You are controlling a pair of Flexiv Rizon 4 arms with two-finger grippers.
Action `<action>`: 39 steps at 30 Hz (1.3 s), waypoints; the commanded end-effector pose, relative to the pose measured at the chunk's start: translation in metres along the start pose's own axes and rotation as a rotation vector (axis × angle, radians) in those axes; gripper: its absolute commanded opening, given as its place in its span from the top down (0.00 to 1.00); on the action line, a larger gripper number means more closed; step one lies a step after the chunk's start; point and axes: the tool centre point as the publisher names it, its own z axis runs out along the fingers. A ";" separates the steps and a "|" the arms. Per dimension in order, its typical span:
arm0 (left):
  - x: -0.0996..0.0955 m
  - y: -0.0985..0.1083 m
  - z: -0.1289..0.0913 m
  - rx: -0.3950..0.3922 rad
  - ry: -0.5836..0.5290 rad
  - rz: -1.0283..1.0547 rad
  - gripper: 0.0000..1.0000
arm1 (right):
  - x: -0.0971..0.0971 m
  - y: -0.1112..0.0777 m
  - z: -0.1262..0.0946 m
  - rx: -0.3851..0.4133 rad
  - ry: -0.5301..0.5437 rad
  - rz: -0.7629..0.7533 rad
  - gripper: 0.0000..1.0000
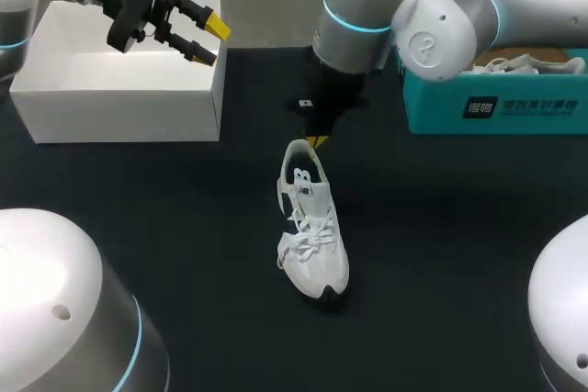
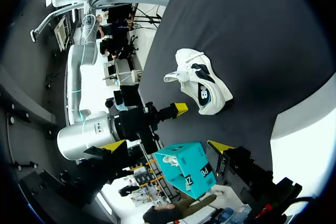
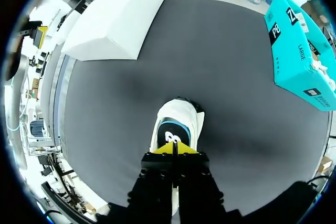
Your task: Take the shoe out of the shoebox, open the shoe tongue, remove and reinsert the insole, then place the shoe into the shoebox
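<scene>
A black table [image 1: 441, 227] is seen with broad bare stretches on either side of its middle and along its near edge. Two boxes are counted at the far edge. An open white box [image 1: 119, 98] is set at the far left. A teal shoebox [image 1: 514, 107] is set at the far right, with something white and laced showing above its rim. The two boxes are kept well apart by a bare lane.

One sneaker [image 1: 312, 236] is found near the table's middle, upright on its sole, with the heel toward the far edge and the toe toward the near edge. It is white, with loose, splayed laces, a dark lining inside the opening and a dark edge under the toe.

Two grippers are counted. The left gripper [image 1: 207, 39] is held above the white box with its fingers spread and nothing between them. The right gripper [image 3: 175, 148] is placed at the sneaker's heel with its yellow tips pressed together. The heel rim is not pinched.
</scene>
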 end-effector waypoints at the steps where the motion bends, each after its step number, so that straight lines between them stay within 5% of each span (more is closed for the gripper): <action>1: 0.000 0.000 0.000 0.001 0.003 0.001 0.00 | 0.002 0.000 -0.001 -0.002 -0.038 0.001 1.00; 9: 0.000 0.000 0.000 0.001 0.003 0.001 0.00 | 0.011 -0.014 0.014 -0.073 -0.037 0.018 1.00; 17: 0.000 0.000 0.000 0.001 0.003 0.001 0.00 | 0.017 -0.022 0.035 -0.053 -0.043 0.024 1.00; 39: 0.000 0.000 0.000 0.001 0.003 0.001 0.00 | 0.008 -0.009 0.095 0.013 -0.027 0.042 1.00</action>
